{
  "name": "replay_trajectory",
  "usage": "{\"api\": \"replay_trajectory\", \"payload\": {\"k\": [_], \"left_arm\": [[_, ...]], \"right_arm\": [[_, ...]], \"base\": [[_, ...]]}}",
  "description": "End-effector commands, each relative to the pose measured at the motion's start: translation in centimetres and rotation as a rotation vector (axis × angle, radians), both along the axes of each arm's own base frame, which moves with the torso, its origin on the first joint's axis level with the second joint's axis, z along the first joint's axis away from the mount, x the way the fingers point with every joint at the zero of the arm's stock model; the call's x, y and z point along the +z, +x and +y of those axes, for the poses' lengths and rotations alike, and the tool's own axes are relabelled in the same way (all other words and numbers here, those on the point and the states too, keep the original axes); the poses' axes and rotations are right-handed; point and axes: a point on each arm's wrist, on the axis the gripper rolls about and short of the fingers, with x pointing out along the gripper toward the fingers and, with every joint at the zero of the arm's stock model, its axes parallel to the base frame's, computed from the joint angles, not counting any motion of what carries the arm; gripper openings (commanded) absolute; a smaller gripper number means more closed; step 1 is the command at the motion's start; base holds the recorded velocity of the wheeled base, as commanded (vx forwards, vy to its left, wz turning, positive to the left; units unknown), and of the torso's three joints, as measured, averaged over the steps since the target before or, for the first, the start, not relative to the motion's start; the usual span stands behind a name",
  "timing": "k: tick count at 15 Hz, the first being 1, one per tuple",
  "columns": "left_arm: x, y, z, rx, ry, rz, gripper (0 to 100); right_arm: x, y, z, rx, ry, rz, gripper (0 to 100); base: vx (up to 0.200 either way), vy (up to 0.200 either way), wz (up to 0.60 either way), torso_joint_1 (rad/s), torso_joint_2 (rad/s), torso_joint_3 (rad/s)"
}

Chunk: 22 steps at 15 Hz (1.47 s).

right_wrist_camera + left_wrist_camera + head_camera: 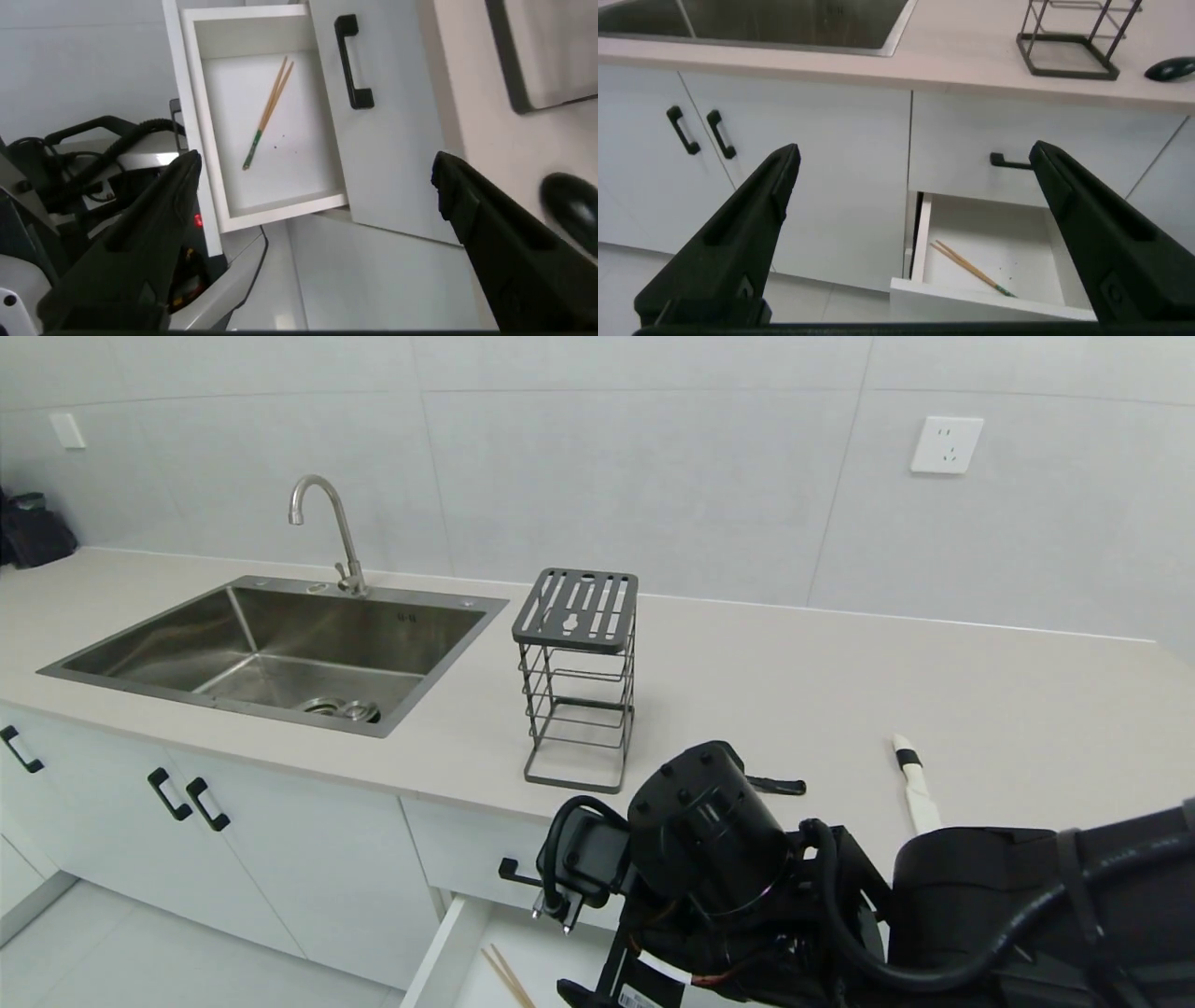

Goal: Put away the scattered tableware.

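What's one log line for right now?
drawer: open | chopsticks: in drawer | white utensil: on counter | left gripper: open, empty | right gripper: open, empty

A kitchen.
Steel sink (233, 644), tap (343, 532), tiled wall (653, 457), white cupboards (280, 859); open drawer (299, 159) below the right gripper (313, 173).

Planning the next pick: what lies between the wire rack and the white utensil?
A black item lies on the counter between the wire rack and white utensil, per the head view.

Brushed steel sink (355, 625), matt dark wire rack (579, 640), wooden chopsticks (269, 112).
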Motion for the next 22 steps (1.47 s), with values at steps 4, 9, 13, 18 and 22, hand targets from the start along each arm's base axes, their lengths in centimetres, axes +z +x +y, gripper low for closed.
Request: {"api": "replay_trajectory", "payload": {"k": [4, 9, 13, 18, 22], "left_arm": [[0.0, 0.0, 0.0, -0.001, 0.0, 0.002, 100], [0.0, 0.0, 0.0, -0.001, 0.0, 0.002, 100], [0.0, 0.0, 0.0, -0.001, 0.001, 0.001, 100], [0.0, 0.0, 0.0, 0.001, 0.0, 0.002, 100], [0.0, 0.0, 0.0, 0.001, 0.0, 0.002, 100]], "right_arm": [[-0.2, 0.0, 0.0, 0.001, -0.004, 0.005, 100], [-0.3, 0.5, -0.4, -0.017, -0.015, 0.019, 100], [-0.9, 1.3, -1.6, -0.055, -0.025, 0.033, 100], [0.2, 3.6, -4.1, -0.177, 0.057, 0.044, 100], [-0.7, 4.6, -8.9, -0.342, 0.1, 0.129, 100]], "base": [[0.0, 0.0, 0.0, 0.293, -0.56, -0.272], [0.0, 0.0, 0.0, 0.163, -0.32, -0.157], [0.0, 0.0, 0.0, 0.0, 0.0, 0.0], [0.0, 0.0, 0.0, 0.0, 0.0, 0.0], [0.0, 0.0, 0.0, 0.0, 0.0, 0.0]]}}
